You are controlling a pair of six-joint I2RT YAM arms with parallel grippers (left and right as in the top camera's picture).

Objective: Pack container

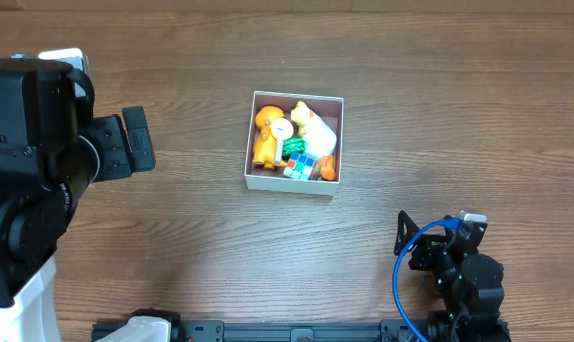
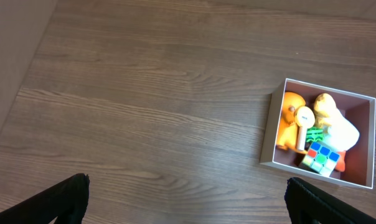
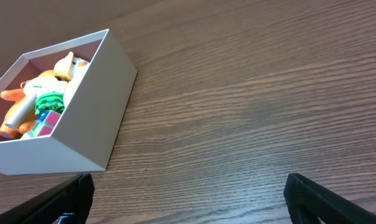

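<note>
The container, a shallow white-walled box with a pinkish-brown inside, sits mid-table. It holds an orange toy animal, a cream and yellow toy, a green piece, a colour cube and a small orange toy. It also shows in the left wrist view and the right wrist view. My left gripper is open and empty, above bare wood left of the container. My right gripper is open and empty, low at the front right.
The left arm's black body fills the left side of the overhead view. The right arm with a blue cable sits at the front right edge. A grey surface borders the wooden table at far left.
</note>
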